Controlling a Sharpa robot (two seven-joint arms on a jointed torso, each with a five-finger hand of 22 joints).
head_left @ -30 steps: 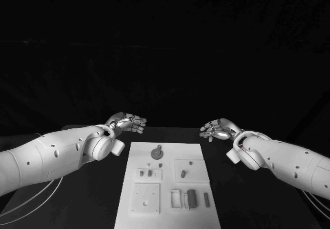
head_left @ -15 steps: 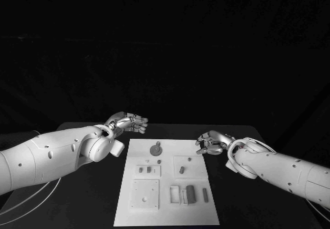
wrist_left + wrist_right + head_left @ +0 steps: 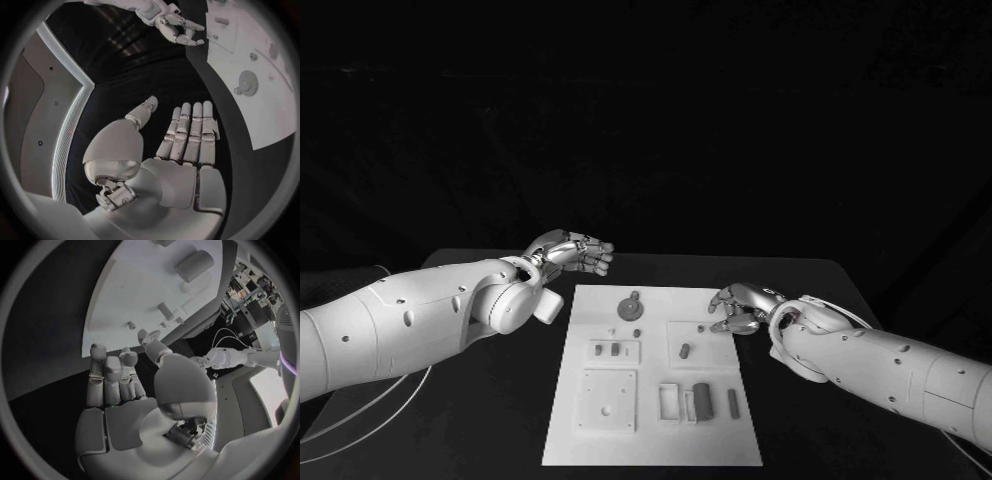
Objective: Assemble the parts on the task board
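The white task board [image 3: 653,440] lies in the middle of the black table. On it are a round part [image 3: 630,310] at the far end, small dark parts [image 3: 685,351] in the middle, and longer dark parts [image 3: 702,401] near the front. My left hand [image 3: 571,252] hovers off the board's far left corner, holding nothing. In the left wrist view its fingers [image 3: 190,130] are straight and side by side, the thumb apart. My right hand [image 3: 740,308] hangs at the board's right edge with its fingers loosely bent. The right wrist view shows its palm [image 3: 122,395] empty above the board [image 3: 144,300].
Two white rectangular blocks [image 3: 606,400] sit on the board's near half, beside a thick dark piece [image 3: 669,402]. Black table [image 3: 834,300] surrounds the board on both sides. The left wrist view shows the right hand [image 3: 178,27] beyond the board [image 3: 269,105].
My right hand has come in and down toward the board's right edge. The left hand has hardly moved. The whole head view has shifted slightly.
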